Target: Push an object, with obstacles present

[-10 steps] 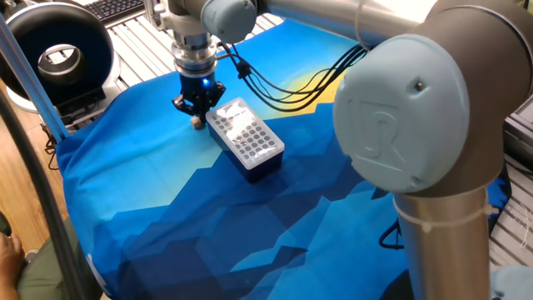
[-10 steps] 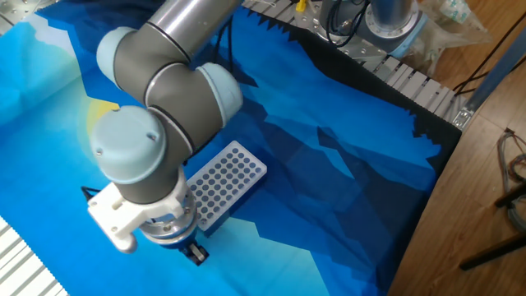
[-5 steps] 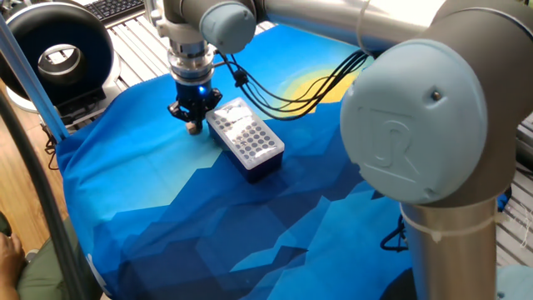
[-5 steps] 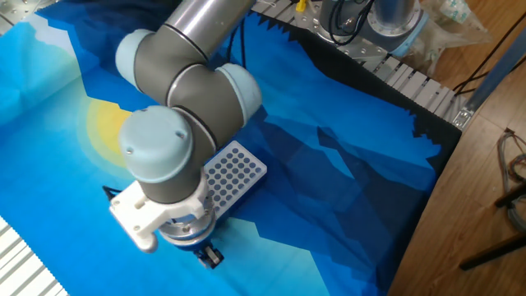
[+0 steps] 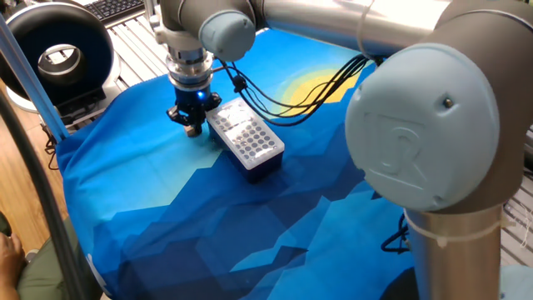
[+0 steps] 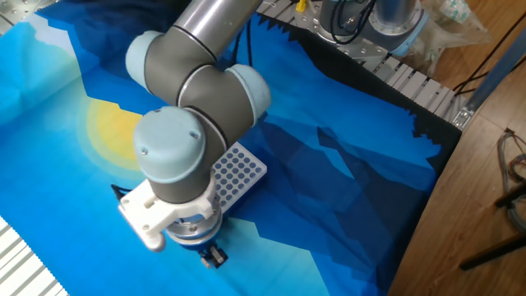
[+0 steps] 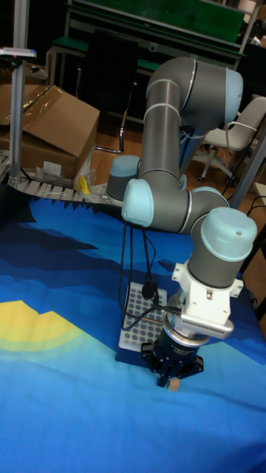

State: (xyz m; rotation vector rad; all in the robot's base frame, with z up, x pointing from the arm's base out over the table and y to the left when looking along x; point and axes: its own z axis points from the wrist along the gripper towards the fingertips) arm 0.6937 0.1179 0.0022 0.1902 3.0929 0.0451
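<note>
The tiny tan cube [image 7: 173,385] shows at the tips of my gripper [image 7: 171,378] in the tall fixed view, on the blue cloth just past the near end of the box. My gripper [image 5: 191,127] points straight down with its fingers together, close beside the far-left corner of the white perforated box [image 5: 246,137]. In that view the cube is mostly in sight beside the fingers. In the other fixed view my gripper [image 6: 214,257] pokes out under the wrist, and the arm covers part of the box [image 6: 237,171]. The box [image 7: 137,319] lies flat behind the gripper.
The blue patterned cloth [image 5: 166,208] covers the table. A black round device [image 5: 58,52] and a keyboard [image 5: 112,8] lie beyond the cloth's far-left edge. A ribbed metal rail [image 6: 411,82] borders the cloth. Cables [image 5: 283,92] hang from the wrist over the box.
The gripper has slid along the cloth past the box's corner, leftward in one fixed view and rightward in the other, with the cube staying at its tips. The box has not moved.
</note>
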